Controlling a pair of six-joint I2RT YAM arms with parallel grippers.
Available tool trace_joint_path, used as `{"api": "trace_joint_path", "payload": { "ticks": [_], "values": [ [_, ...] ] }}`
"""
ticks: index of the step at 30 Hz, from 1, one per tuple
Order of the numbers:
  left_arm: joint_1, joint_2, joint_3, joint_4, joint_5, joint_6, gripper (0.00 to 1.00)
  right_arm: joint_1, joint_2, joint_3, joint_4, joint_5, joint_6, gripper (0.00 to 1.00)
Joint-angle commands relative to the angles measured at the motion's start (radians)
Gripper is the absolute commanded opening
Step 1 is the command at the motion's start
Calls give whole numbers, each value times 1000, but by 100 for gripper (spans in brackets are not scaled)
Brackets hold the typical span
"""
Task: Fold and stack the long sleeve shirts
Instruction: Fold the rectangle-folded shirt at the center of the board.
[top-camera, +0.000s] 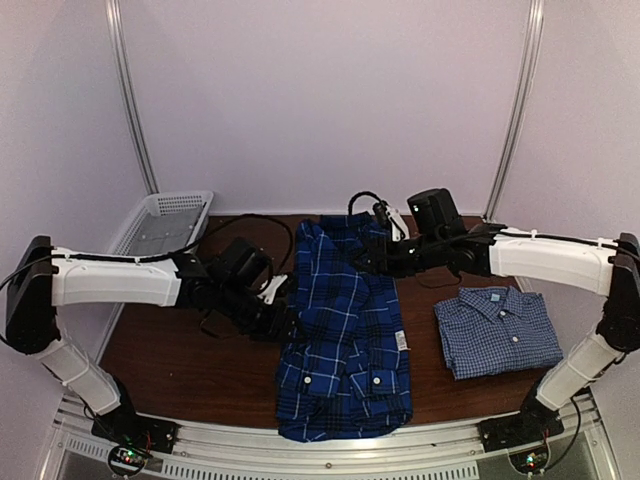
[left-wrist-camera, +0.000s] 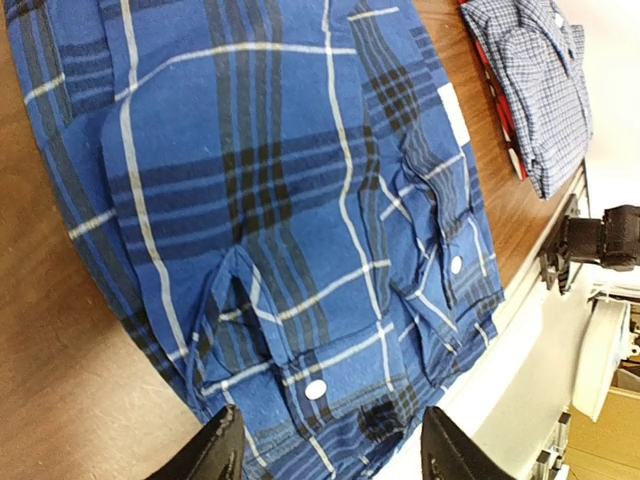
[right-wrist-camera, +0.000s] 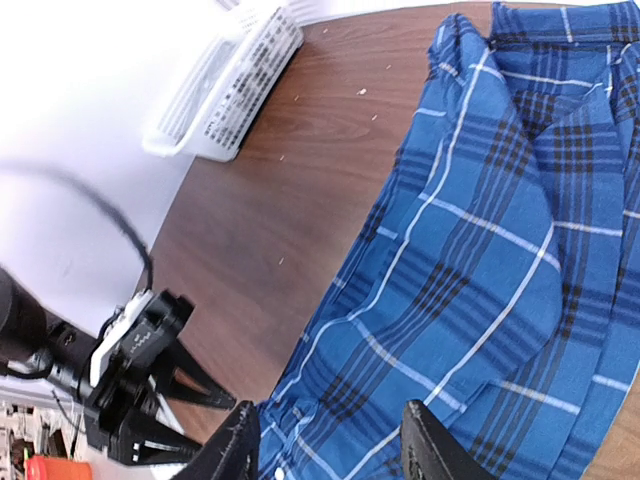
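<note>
The dark blue plaid long sleeve shirt (top-camera: 345, 330) lies in a long strip down the middle of the table, its sleeves folded in and its cuffs (left-wrist-camera: 320, 385) near the front edge. The paler small-check shirt (top-camera: 497, 330) lies folded at the right, collar up. My left gripper (top-camera: 285, 300) hovers at the plaid shirt's left edge. Its jaws stand apart over the cloth (left-wrist-camera: 300, 200), with nothing between them (left-wrist-camera: 330, 455). My right gripper (top-camera: 375, 255) hangs above the upper right of the plaid shirt (right-wrist-camera: 500, 250), open and empty (right-wrist-camera: 330, 450).
A white mesh basket (top-camera: 165, 222) stands at the back left corner, also seen in the right wrist view (right-wrist-camera: 230, 90). Bare brown table (top-camera: 190, 360) shows to the left of the plaid shirt. The small-check shirt (left-wrist-camera: 545, 80) lies close to the front edge.
</note>
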Motion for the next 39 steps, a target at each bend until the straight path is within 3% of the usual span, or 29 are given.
{"api": "trace_joint_path", "payload": {
  "ticks": [1, 11, 21, 32, 39],
  "values": [
    [14, 61, 75, -19, -61, 44, 59, -46, 100, 38, 125, -58, 13, 48],
    [23, 245, 168, 84, -67, 35, 46, -83, 384, 199, 271, -161, 48, 39],
    [25, 336, 143, 179, -43, 9, 40, -125, 633, 367, 335, -205, 99, 35],
    [19, 228, 60, 212, 4, -27, 40, -197, 810, 463, 316, -203, 110, 34],
    [22, 190, 71, 199, -18, -24, 41, -222, 812, 477, 302, -177, 112, 34]
  ]
}}
